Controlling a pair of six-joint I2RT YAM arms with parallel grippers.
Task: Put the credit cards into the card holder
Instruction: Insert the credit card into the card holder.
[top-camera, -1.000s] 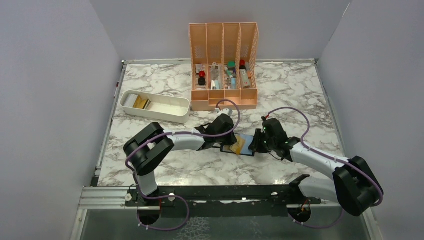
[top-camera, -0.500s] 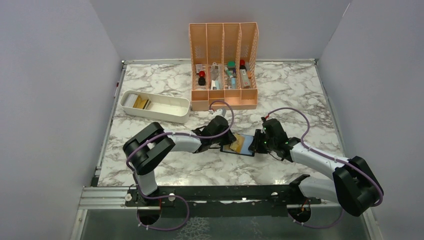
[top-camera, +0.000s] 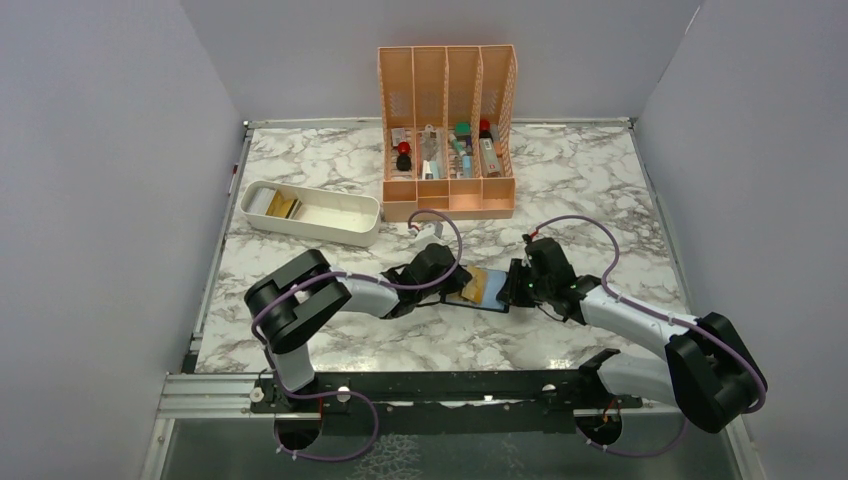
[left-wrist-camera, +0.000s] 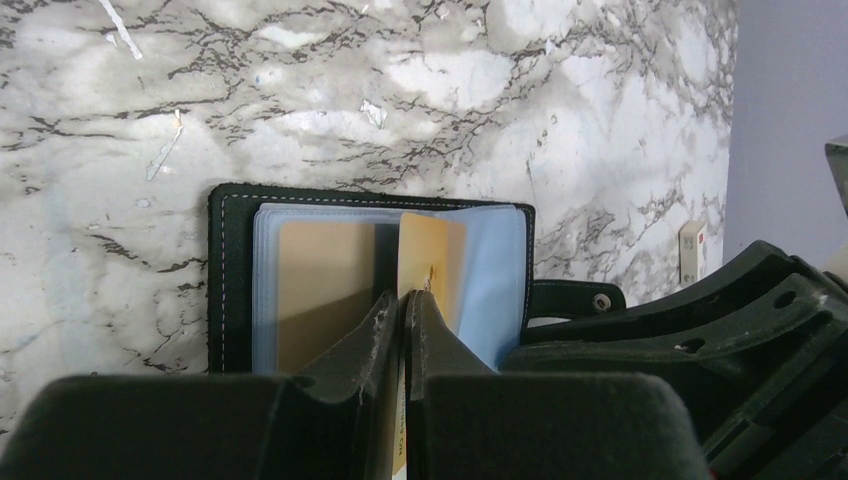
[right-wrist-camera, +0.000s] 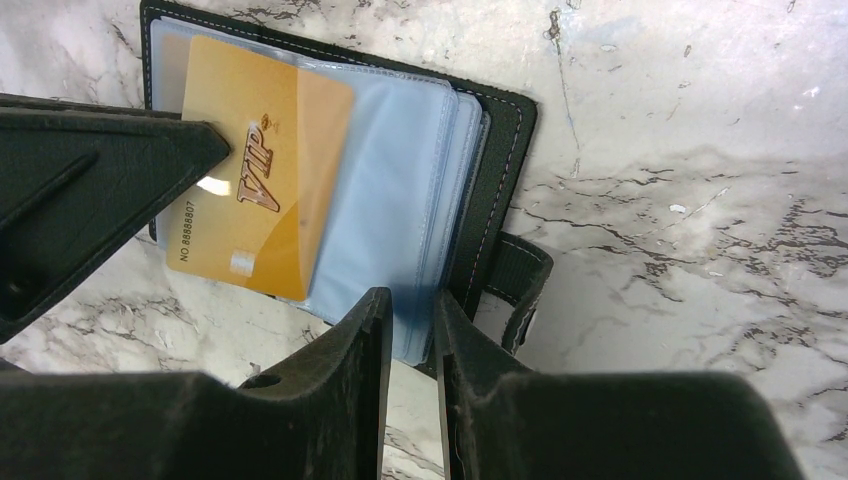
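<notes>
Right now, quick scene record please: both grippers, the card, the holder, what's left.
left gripper: shut on gold VIP card
right gripper: shut on the sleeve edge of the card holder
card holder: open, flat on marble table
gold VIP card: one edge under a blue sleeve, mostly out
white tray: more cards at its left end

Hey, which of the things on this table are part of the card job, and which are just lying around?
Part of the job: card holder, open; gold card in the left gripper; right gripper pinching its pockets; cards in the white tray.
Just lying about: orange organiser with its small items.
</notes>
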